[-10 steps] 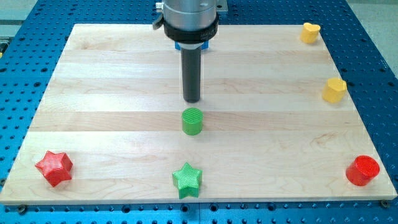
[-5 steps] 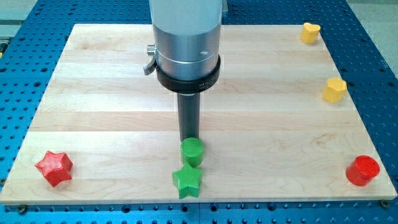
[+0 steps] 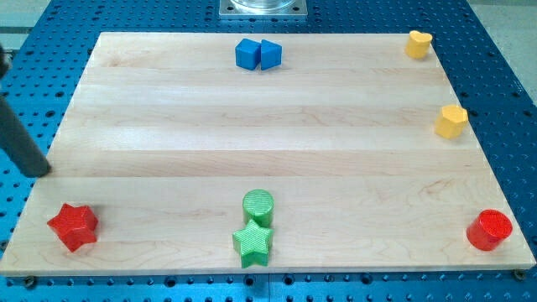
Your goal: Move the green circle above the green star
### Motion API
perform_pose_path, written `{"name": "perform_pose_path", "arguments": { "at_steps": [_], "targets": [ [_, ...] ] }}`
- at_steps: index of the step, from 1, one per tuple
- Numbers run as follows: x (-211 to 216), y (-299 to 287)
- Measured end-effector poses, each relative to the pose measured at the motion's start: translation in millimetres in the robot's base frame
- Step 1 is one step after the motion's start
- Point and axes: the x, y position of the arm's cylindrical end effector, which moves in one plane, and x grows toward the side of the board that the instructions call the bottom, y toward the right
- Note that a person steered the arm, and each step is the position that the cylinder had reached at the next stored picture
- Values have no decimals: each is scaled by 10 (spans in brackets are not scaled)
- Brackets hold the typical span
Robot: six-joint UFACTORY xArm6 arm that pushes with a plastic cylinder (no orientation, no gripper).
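Note:
The green circle (image 3: 258, 205) stands on the wooden board (image 3: 168, 126) near the view's bottom middle, directly above the green star (image 3: 252, 242) and touching it. My tip (image 3: 39, 172) is at the view's far left edge, off the board's left side, far from both green blocks. Only the lower part of the dark rod shows there.
A red star (image 3: 73, 226) sits at the bottom left, close below my tip. A red circle (image 3: 489, 230) is at the bottom right. Two yellow blocks, one (image 3: 418, 43) and another (image 3: 450, 122), are at the right. Two blue blocks (image 3: 258, 54) touch at the top middle.
The rod pushed the green circle down against the green star, then swung away to the view's far left. The blue blocks, hidden behind the arm before, now show.

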Motion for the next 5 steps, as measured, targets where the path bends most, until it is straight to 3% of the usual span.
{"name": "perform_pose_path", "arguments": {
  "at_steps": [1, 2, 3, 5],
  "targets": [
    [114, -7],
    [830, 0],
    [1271, 98],
    [1225, 338]
  ]
}}
